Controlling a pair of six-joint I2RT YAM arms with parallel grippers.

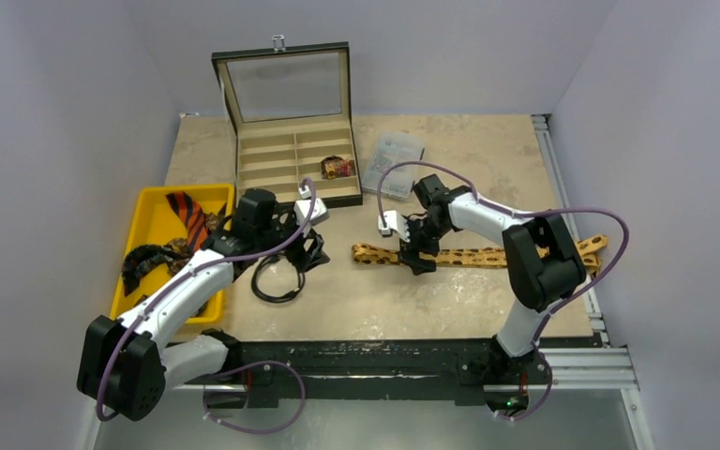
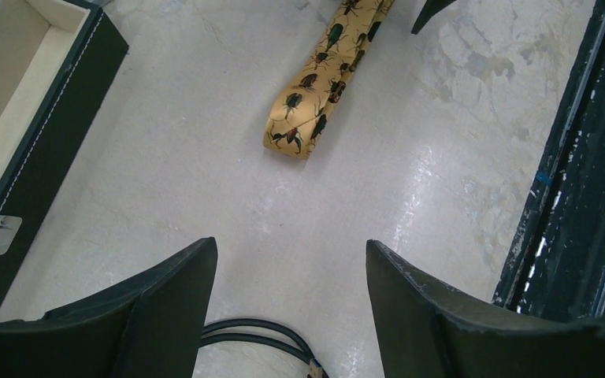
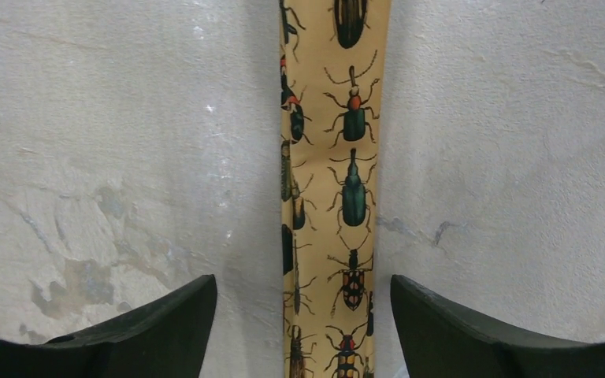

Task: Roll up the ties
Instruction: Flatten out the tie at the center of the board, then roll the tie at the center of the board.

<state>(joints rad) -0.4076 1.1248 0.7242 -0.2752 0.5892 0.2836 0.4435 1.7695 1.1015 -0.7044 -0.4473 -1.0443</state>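
The tie (image 1: 487, 255) lies flat across the tabletop (image 1: 384, 300), its left end folded over — a start for the roll, I judge. My right jaws straddle it, released; my left jaws — also released, empty — face that fold.

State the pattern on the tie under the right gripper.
Tan-gold tie, beetle print; right wrist view.

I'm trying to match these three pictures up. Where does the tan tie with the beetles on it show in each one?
Top external: the beetle tie lies stretched left to right across the table, right of centre.
Left wrist: its folded end sits at top centre.
Right wrist: it runs straight up the middle of the picture.
Shared landmark: the pale mottled tabletop lies under it in all three.
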